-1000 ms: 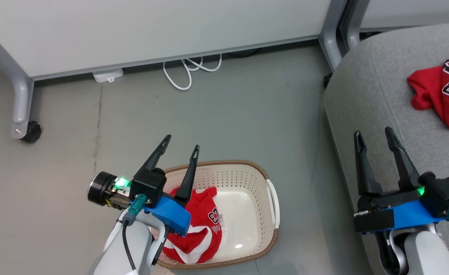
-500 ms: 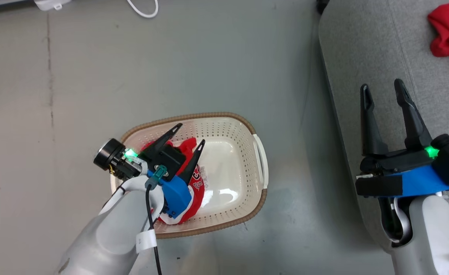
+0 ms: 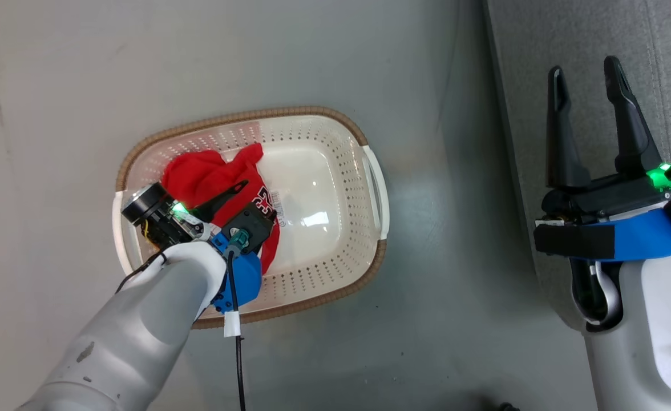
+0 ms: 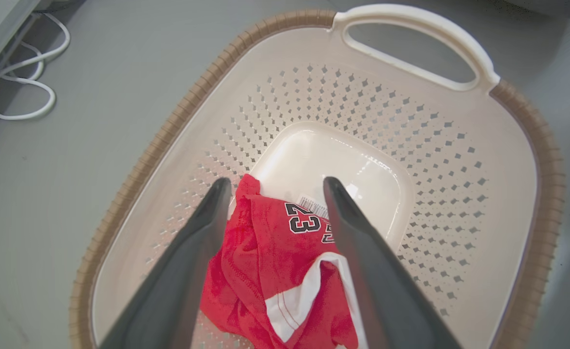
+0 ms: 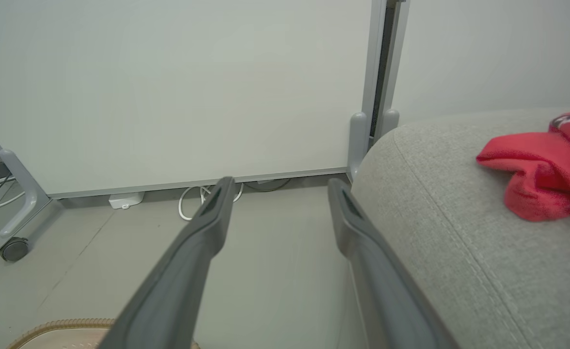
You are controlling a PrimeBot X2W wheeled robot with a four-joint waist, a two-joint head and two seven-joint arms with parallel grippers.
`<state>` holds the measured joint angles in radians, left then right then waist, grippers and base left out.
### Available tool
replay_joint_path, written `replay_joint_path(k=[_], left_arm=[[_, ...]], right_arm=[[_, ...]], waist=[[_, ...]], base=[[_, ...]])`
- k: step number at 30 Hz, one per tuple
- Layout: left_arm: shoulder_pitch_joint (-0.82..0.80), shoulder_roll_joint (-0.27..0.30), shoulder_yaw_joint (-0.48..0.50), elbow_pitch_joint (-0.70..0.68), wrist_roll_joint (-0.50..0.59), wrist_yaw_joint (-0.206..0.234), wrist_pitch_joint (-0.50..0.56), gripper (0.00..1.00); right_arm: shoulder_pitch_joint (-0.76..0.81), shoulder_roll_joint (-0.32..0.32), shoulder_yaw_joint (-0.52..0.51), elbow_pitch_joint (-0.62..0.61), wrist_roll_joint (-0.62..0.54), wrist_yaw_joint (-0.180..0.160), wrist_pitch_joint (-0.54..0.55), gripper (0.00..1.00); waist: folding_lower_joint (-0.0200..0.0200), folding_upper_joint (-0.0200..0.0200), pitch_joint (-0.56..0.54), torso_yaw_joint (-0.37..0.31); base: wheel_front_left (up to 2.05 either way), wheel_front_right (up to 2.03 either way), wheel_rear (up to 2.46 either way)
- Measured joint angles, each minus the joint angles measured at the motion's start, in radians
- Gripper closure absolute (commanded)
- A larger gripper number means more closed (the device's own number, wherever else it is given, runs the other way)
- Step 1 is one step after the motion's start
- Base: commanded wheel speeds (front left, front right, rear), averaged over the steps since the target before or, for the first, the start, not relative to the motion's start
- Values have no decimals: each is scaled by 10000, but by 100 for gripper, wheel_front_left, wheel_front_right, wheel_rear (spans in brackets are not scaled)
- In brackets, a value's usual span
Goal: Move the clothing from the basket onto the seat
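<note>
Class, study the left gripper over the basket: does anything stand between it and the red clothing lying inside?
Nothing visible does. The left gripper points down into the basket with its jaws open, one on either side of the red clothing. The basket's walls stand well off to the sides, not across the path.

Basket [image 3: 312, 282] on floor [image 3: 370, 45], left of seat [image 3: 541, 34]. Clothing [image 3: 198, 171] in basket's left half, left gripper [image 4: 275, 184] over it. Garment [image 5: 527, 179] on seat. Right gripper [image 3: 583, 65] above seat's left edge.
</note>
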<state>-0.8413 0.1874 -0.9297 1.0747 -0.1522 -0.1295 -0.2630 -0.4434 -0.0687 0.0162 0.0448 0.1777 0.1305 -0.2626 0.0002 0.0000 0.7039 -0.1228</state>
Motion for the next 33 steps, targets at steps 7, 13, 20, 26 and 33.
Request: replay_joint_path(k=[7,13,20,26,33], left_arm=[[-682,44,-1333,1287,-257,-2,508,0],[-1313,119,-2092,1693,-462,-2,1101,0],[-1961,259,-2610,1962,-669,-2,2196,0],[-2275,251,-2913,2048,-721,-2,2711,0],[-2491,236,-3196,2073,-708,-2,2924,0]], right_arm=[[-449,21,46,-213,12,2,0,0],[-677,-2,-79,-428,-4,2,0,0],[-880,-56,-105,-679,-50,2,0,0],[-999,-61,-109,-894,-96,2,0,0],[-1030,-61,-186,-1081,-109,2,0,0]], waist=[[-1,0,965,-197],[0,0,1733,-310],[-1,0,2547,-314],[-1,0,3089,-284],[-1,0,3494,-347]], base=[[0,0,0],[0,0,0],[0,0,0],[0,0,0],[0,0,0]])
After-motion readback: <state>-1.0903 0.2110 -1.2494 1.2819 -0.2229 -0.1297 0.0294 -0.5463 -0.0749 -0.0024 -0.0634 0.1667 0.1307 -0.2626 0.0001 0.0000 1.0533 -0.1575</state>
